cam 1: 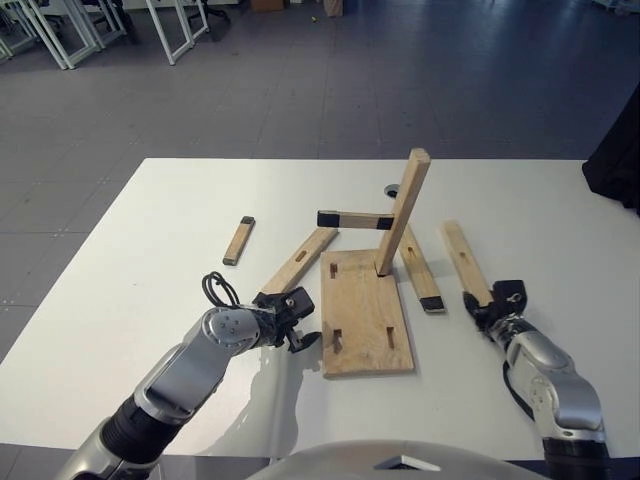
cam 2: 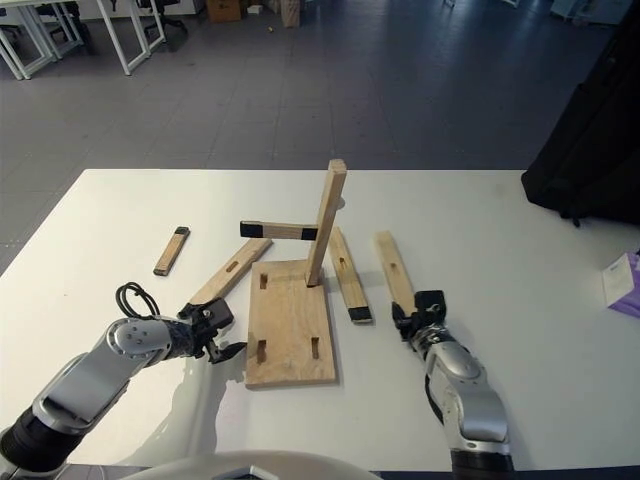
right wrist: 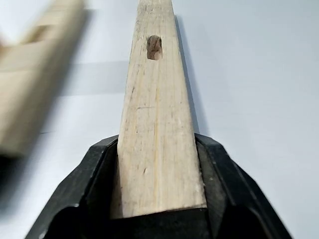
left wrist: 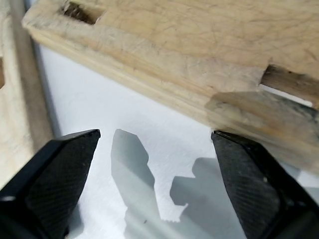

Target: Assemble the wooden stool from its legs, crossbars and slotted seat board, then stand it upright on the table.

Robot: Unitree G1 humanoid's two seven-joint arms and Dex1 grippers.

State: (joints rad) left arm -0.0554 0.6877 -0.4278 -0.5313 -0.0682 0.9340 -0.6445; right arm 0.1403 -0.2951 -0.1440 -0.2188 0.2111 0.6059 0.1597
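The slotted seat board (cam 1: 365, 310) lies flat mid-table. One leg (cam 1: 403, 212) stands upright in its far right slot, and a black-tipped crossbar (cam 1: 355, 220) sticks out of that leg to the left. My left gripper (cam 1: 300, 335) is open just off the board's left edge, low over the table; its fingers (left wrist: 60, 184) frame bare table in front of the board's edge (left wrist: 199, 64). My right gripper (cam 1: 497, 305) is shut on the near end of a loose leg (right wrist: 157, 124) lying to the right of the board. Two more legs (cam 1: 300, 260) (cam 1: 420, 268) lie flat beside the board.
A short crossbar (cam 1: 238, 240) lies apart at the left. A round hole (cam 1: 391, 190) is set in the table behind the upright leg. A black bag (cam 2: 590, 150) stands on the right of the table and a purple box (cam 2: 625, 285) sits at the far right.
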